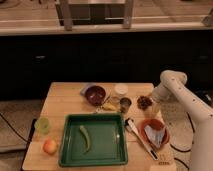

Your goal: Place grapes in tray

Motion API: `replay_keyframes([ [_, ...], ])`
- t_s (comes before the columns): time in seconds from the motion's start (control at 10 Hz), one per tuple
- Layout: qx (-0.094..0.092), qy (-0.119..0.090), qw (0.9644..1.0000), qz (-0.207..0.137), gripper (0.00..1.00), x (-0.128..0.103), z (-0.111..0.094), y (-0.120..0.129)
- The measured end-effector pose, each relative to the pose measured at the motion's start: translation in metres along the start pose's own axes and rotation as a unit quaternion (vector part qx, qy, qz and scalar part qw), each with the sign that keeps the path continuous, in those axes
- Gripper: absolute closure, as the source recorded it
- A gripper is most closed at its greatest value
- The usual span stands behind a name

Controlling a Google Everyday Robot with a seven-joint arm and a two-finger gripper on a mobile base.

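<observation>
The grapes (144,102), a small dark reddish-brown cluster, lie on the wooden table at the right, next to a small metal cup (125,104). My gripper (151,103) is at the end of the white arm, low over the table and right against the right side of the grapes. The green tray (64,142) sits at the front middle of the table, to the left of and nearer than the grapes. A green pepper (85,138) lies in it.
A dark red bowl (95,94) and a white cup (120,90) stand behind the tray. An orange-red dish (150,125) holding a cloth and a long utensil (141,138) lie to the tray's right. A green cup (42,125) and a peach (49,146) are at the left.
</observation>
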Motion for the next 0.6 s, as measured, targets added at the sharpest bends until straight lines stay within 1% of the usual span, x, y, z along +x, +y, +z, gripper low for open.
replay_keyframes([
  [0.6, -0.003, 0.000, 0.9999, 0.010, 0.20, 0.0030, -0.0011, 0.0036],
])
